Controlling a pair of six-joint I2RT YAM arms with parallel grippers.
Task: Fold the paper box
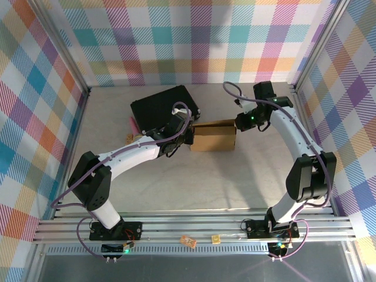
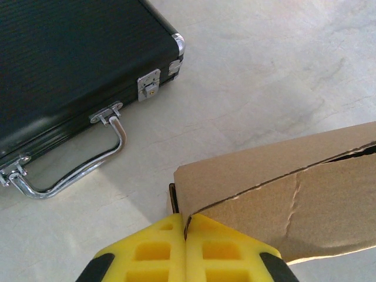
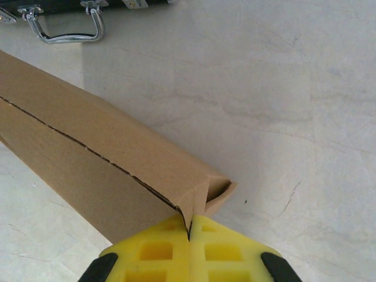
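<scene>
- Paper box [image 1: 213, 136]: plain, no legible print.
- Black case [image 1: 161, 106], behind the paper box: no readable brand.
- Small tags [image 1: 188, 241], well in front of the paper box: possibly printed, too small to read.

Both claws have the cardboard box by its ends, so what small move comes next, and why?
Probably ease both pinched corners downward together. The left claw and right claw are each shut on an end corner of the paper box, and the lid seam there gapes, so the flap looks not fully tucked.
</scene>
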